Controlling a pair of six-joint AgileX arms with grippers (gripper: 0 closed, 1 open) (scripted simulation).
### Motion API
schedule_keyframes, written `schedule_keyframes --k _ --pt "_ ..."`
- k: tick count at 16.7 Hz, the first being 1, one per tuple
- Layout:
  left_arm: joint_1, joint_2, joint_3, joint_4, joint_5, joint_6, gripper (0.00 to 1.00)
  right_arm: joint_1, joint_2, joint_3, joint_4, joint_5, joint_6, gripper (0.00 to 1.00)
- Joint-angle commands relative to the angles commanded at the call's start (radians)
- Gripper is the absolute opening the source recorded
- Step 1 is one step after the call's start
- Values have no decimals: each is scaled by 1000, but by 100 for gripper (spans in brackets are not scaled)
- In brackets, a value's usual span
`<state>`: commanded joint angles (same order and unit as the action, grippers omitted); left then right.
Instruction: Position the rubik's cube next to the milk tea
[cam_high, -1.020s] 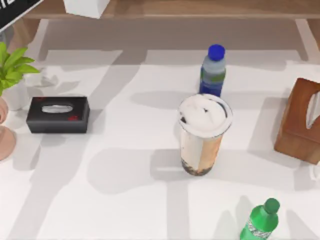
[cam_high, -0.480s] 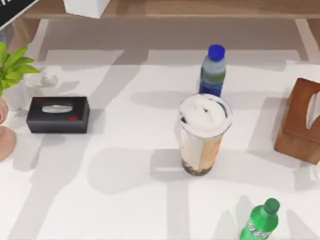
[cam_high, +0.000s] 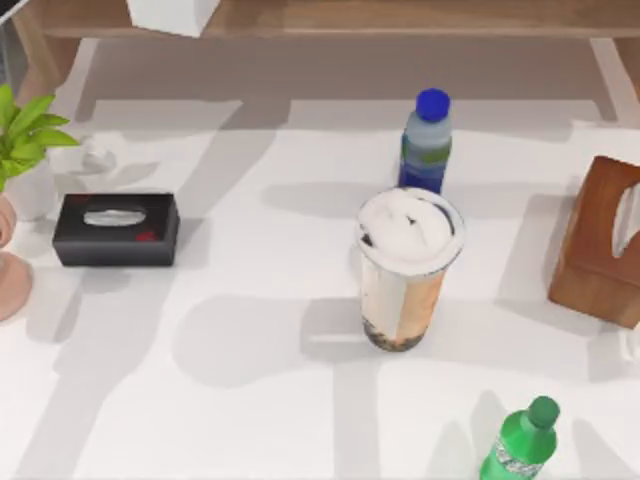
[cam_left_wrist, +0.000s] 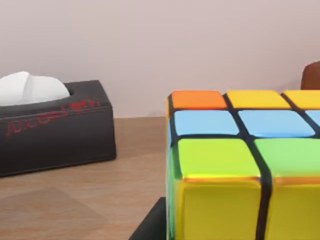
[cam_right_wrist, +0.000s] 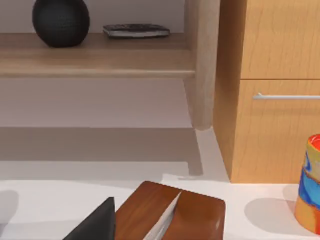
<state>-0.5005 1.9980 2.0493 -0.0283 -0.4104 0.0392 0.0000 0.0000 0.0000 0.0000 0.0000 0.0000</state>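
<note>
The milk tea (cam_high: 408, 268) stands upright near the middle of the white table (cam_high: 250, 420), a tall clear cup with a white foamy top, tan drink and dark pearls. In the left wrist view the rubik's cube (cam_left_wrist: 235, 155) looms very close, showing orange, yellow, blue and green tiles. My left gripper (cam_left_wrist: 240, 232) is shut on it, with one dark finger (cam_left_wrist: 150, 227) against the cube's side. A dark part of my right gripper (cam_right_wrist: 95, 222) hangs just in front of a brown tissue box (cam_right_wrist: 170, 215).
A blue-capped bottle (cam_high: 427, 142) stands behind the cup and a green bottle (cam_high: 520, 440) in front of it, to the right. A black tissue box (cam_high: 116, 229) and a potted plant (cam_high: 25, 150) sit at the left. The brown tissue box (cam_high: 602, 240) is at the right edge.
The black-and-white piece of my left arm at the top view's upper left corner has slid out of the picture. Everything on the table stays put.
</note>
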Motion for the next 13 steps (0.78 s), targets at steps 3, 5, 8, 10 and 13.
schedule_keyframes --k 3,5,8,10,13 --pt "-20 -95 -8 -156 71 5 0 0 0 0 0 0 0 100" --pt "-33 -152 -44 -299 132 -16 0 0 0 0 0 0 0 100" --pt "-52 -182 -150 -541 234 -104 0 0 0 0 0 0 0 100" --pt "-54 -160 -247 -700 297 -203 0 0 0 0 0 0 0 100" --pt "-41 -106 -397 -905 366 -378 0 0 0 0 0 0 0 100"
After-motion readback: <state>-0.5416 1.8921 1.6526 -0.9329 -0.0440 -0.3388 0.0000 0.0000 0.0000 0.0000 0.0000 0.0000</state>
